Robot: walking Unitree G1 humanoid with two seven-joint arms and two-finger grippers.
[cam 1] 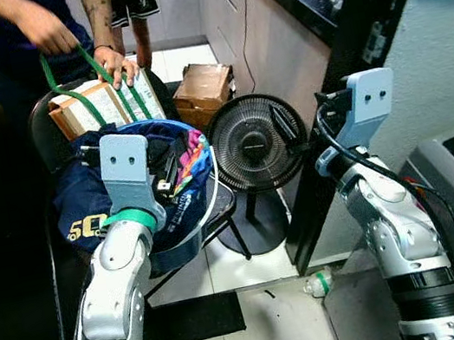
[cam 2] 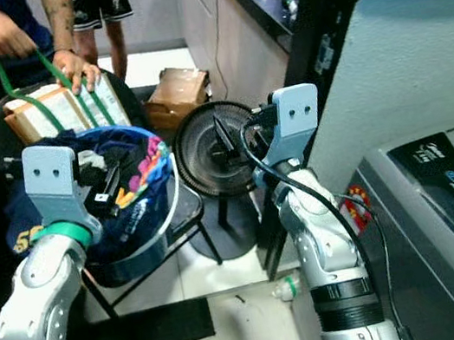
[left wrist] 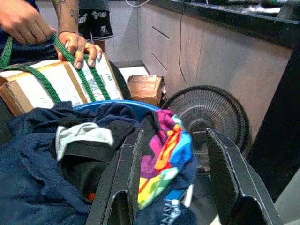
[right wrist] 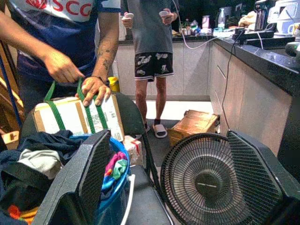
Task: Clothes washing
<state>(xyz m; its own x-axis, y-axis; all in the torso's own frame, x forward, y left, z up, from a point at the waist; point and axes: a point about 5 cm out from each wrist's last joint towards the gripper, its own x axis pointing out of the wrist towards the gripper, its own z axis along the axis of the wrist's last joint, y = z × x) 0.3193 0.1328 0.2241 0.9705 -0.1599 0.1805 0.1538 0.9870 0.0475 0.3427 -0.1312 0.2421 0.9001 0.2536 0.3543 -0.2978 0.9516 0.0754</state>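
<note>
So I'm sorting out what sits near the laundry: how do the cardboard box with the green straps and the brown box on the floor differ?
The strapped box is pale with printed labels, bound by green straps that a person's hands grip; the brown box is plain and unstrapped. The strapped box sits raised behind the blue laundry basket; the brown box rests on the floor by the fan, untouched. Both are cardboard.

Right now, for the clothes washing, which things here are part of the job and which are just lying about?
Part of the job:
- clothes heaped in the blue basket
- washing machine
- left gripper, open over the clothes

Lying about:
- floor fan
- strapped box under a person's hands
- cardboard box
- plastic bottle on the floor
</note>
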